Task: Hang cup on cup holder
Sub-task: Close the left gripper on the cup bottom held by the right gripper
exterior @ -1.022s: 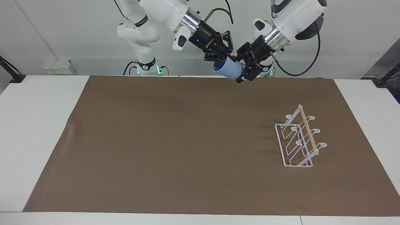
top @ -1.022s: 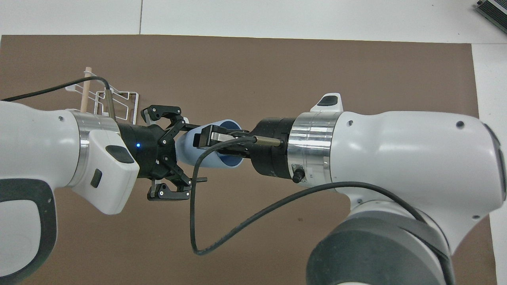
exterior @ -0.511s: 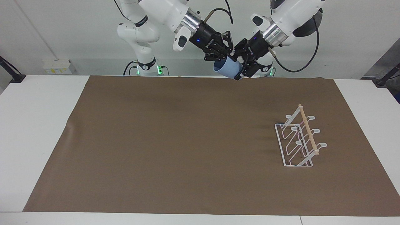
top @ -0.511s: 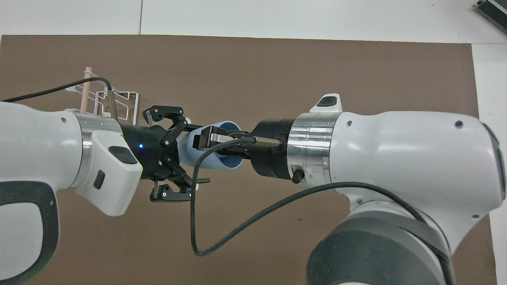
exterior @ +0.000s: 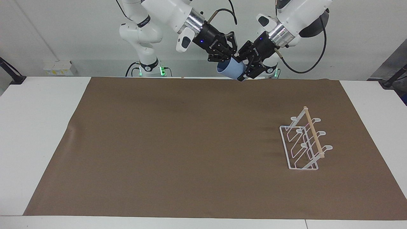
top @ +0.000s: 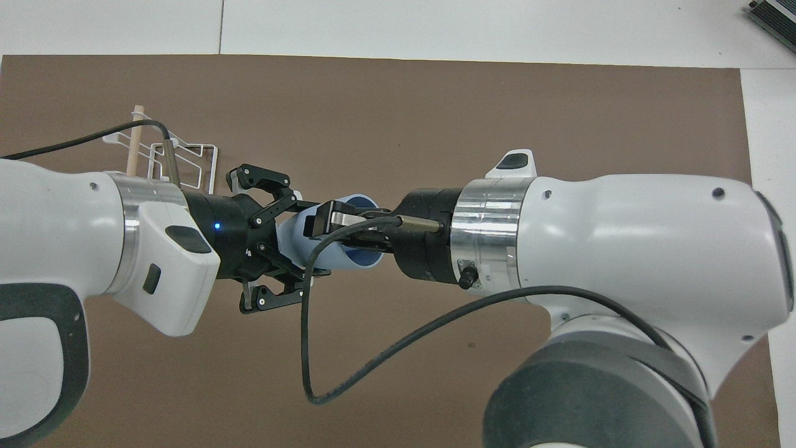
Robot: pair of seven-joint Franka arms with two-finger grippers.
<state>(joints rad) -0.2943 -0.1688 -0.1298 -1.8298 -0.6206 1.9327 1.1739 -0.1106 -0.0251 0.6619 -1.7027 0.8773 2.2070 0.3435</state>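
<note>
Facing view: both arms raised, left fingers and right fingers clamped on cup.

Cup and cup holder
Light blue cup, tilted, aloft above desk edge; white wire cup holder upright toward left arm's end.

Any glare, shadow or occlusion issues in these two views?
Facing view: even soft light, only faint shadows beside the cup holder on the mat; cup sharp, held in the air by left claw and right claw. Overhead view: bright glints on the wrist rings; left arm hides part of the cup holder.
</note>
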